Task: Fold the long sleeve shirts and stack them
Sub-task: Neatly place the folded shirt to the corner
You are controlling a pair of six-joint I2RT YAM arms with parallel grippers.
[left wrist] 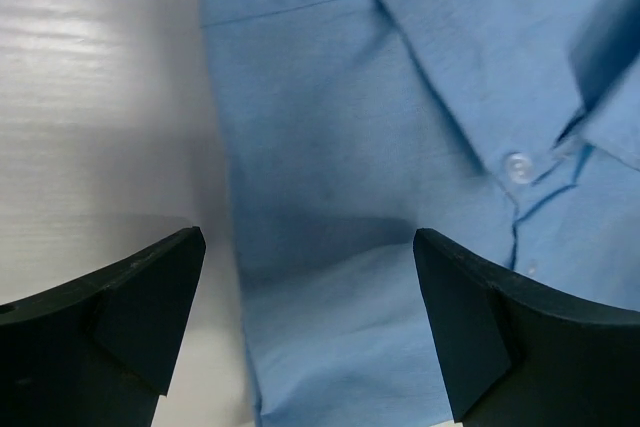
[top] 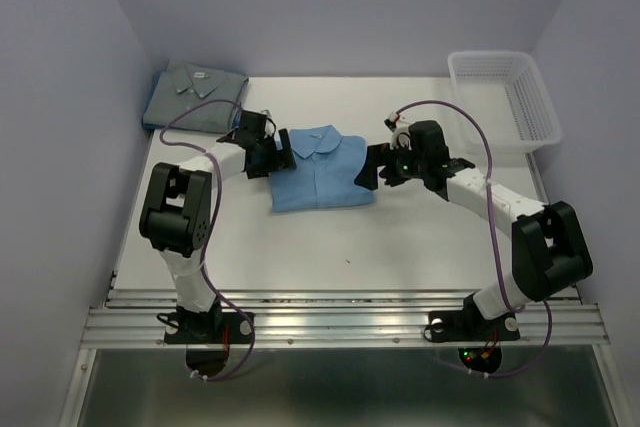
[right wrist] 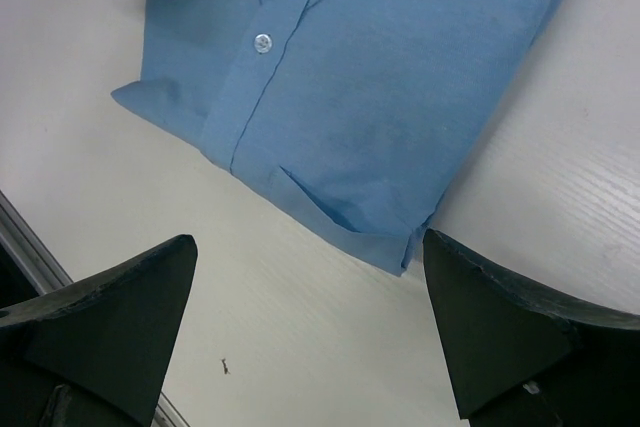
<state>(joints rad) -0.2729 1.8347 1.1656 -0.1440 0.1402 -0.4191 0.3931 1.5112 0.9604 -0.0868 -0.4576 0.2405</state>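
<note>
The light sky-blue shirt (top: 322,169) lies folded in a neat rectangle at the table's middle, collar to the far side. The grey-blue shirt (top: 195,95) with a white neck label lies folded at the far left corner. My left gripper (top: 282,154) is open and empty at the blue shirt's left edge, which runs between its fingers in the left wrist view (left wrist: 330,277). My right gripper (top: 368,169) is open and empty at the shirt's right edge; the right wrist view shows the shirt's near right corner (right wrist: 400,237) just ahead of its fingers.
A white plastic mesh basket (top: 505,97) stands at the far right. A small dark speck (top: 348,261) lies on the white table (top: 420,247) in front of the blue shirt. Purple walls close in the left, right and back.
</note>
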